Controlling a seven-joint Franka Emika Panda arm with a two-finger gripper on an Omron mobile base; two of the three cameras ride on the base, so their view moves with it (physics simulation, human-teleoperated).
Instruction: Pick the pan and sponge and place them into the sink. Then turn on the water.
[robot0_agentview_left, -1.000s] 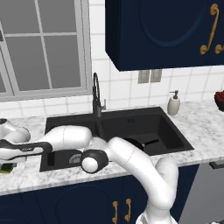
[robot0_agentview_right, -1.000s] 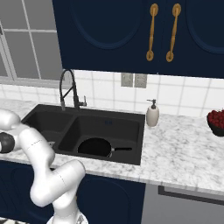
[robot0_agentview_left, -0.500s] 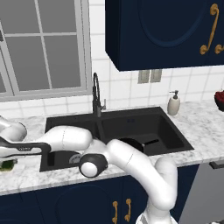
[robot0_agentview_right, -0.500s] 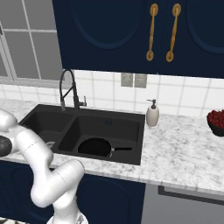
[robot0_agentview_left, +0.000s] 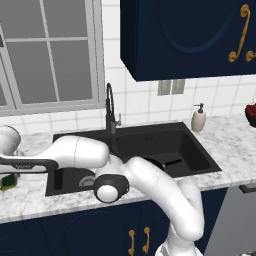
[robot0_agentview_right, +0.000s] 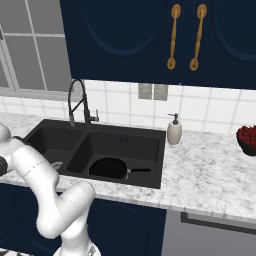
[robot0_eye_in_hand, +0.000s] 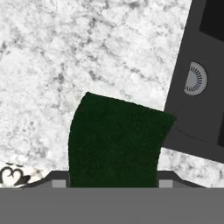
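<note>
The sponge (robot0_eye_in_hand: 114, 142) sits directly between the finger tips of the pincer (robot0_eye_in_hand: 113, 183) in the air above the marble tabletop (robot0_eye_in_hand: 65, 52), just beside the sink's (robot0_eye_in_hand: 192, 118) left rim — the tips already press its sides. Its long axis runs straight away from the hand. The frying pan (robot0_agentview_right: 110, 167) already lies in the right basin — the left basin looks bare.
</note>
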